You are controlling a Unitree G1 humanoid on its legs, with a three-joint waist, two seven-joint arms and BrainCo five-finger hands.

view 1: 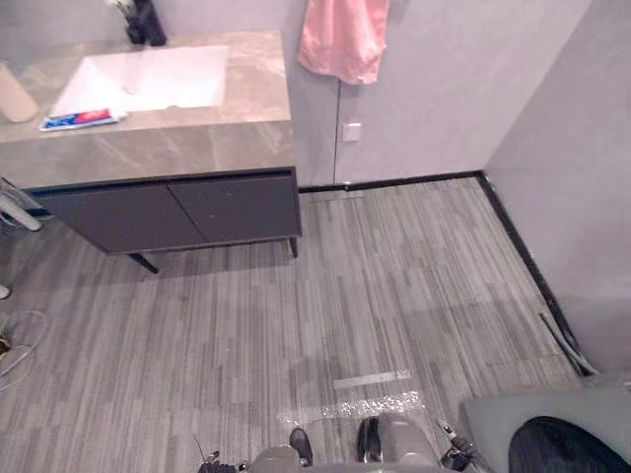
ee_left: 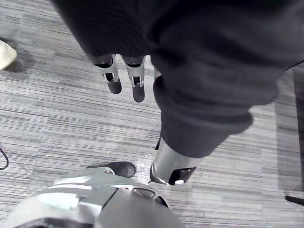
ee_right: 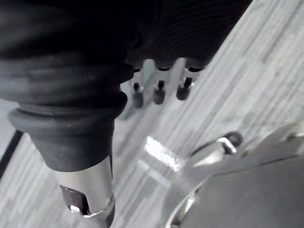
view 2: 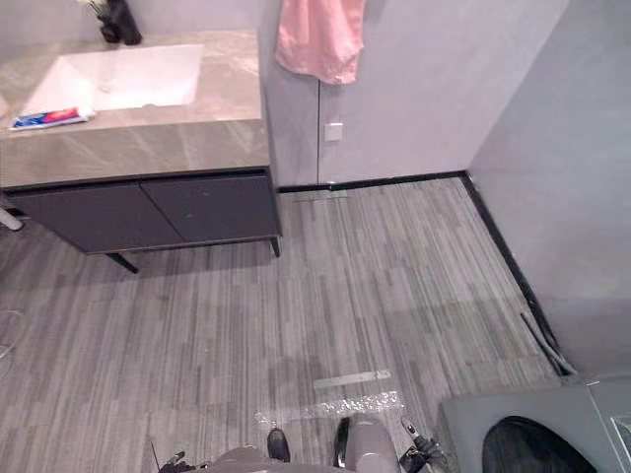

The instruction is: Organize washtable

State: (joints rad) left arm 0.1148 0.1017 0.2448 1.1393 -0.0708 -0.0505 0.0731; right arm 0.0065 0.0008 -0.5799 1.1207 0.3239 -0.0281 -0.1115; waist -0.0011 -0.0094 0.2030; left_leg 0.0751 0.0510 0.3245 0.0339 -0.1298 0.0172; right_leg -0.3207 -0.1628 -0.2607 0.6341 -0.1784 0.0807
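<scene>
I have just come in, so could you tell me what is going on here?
Nothing is being handled yet. The robot stands some way from the washtable, its left hand and right hand hanging open and empty above the floor. On the washtable a toothpaste tube lies beside the sink, and a pink towel hangs on the wall nearby.

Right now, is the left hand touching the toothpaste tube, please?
Apart. The left wrist view shows the left hand over floor; the toothpaste tube lies on the washtable.
</scene>
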